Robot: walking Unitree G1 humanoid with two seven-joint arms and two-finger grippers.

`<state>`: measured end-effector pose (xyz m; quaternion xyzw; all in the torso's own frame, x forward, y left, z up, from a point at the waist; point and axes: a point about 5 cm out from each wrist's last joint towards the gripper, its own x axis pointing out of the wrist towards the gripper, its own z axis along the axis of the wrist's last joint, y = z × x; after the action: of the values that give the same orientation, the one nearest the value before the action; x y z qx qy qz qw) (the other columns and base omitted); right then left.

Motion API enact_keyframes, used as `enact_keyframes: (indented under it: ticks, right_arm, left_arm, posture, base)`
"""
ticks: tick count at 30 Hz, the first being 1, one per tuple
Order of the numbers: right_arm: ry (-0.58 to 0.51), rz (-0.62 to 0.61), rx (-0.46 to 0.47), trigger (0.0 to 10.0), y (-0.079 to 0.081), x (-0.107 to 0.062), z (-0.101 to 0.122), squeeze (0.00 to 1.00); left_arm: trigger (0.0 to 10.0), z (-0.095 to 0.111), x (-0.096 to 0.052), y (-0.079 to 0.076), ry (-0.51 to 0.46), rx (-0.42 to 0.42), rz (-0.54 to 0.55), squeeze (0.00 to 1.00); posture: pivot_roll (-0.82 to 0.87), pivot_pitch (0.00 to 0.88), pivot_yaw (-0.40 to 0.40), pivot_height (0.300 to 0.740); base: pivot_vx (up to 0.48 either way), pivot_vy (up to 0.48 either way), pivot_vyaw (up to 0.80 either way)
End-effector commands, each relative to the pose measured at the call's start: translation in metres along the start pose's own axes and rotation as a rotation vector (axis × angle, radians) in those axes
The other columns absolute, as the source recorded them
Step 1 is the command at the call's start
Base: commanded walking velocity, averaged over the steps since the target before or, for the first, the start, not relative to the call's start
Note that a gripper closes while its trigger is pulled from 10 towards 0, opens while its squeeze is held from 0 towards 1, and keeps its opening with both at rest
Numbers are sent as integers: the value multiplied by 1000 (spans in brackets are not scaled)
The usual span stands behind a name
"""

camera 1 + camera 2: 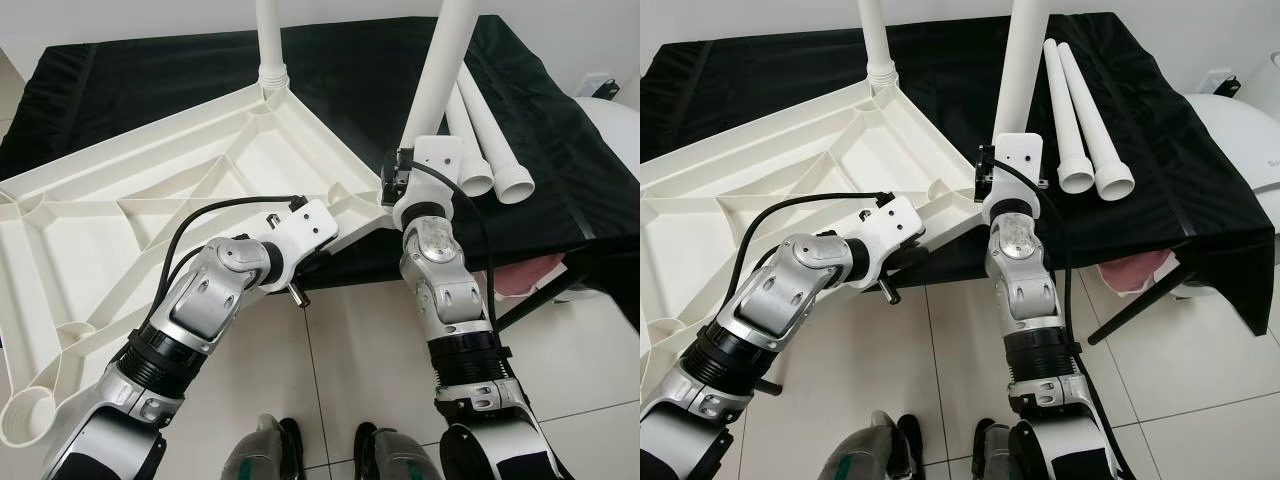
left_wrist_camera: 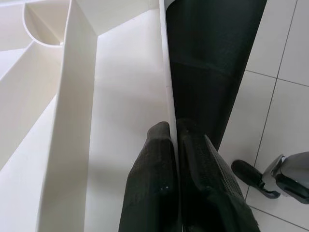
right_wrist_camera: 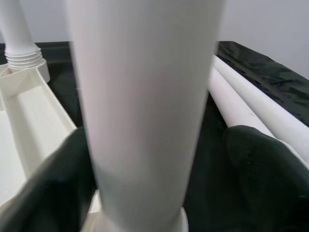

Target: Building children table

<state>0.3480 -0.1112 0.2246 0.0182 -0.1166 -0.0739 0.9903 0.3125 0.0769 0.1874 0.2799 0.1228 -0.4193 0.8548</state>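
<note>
Jaws point(image 2: 176, 140) pinch tabletop point(image 1: 120, 230) (upturned)

White plastic on black cloth, over pale tile.

The ribbed tabletop point(image 1: 150, 200) across the left of the frame is plain cream-white, as are the upright legs point(image 1: 877, 40) at the top edge and the two loose legs point(image 1: 1085, 110) at upper right. The cloth point(image 1: 360, 90) beneath them is solid black with a faint sheen. The floor tiles point(image 1: 940, 380) along the bottom are off-white with thin grey grout lines. Both arms are silver with black cables; the left gripper point(image 2: 176, 145) has dull black fingers. Something pink point(image 1: 1130, 272) shows at mid right.
</note>
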Motion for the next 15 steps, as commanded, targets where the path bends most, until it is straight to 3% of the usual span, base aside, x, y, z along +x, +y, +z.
enact_keyframes:
  ticks: [1,7,15]
  right_arm:
    - [-15,-82,-8,10000,-17,4,4,0]
    - [-14,-39,10,10000,-18,7,5,0]
    - [21,141,86,10000,-33,19,5,0]
  left_arm:
    - [10000,-2,-4,1,11,15,29,0]
    - [10000,-1,-3,1,9,16,29,0]
    - [10000,-1,-3,0,6,18,25,0]
  posture:
    - [-83,156,34,740]
    - [-86,153,32,740]
    - [-88,149,31,740]
  base:
    - [0,0,0]
    - [0,0,0]
    - [0,0,0]
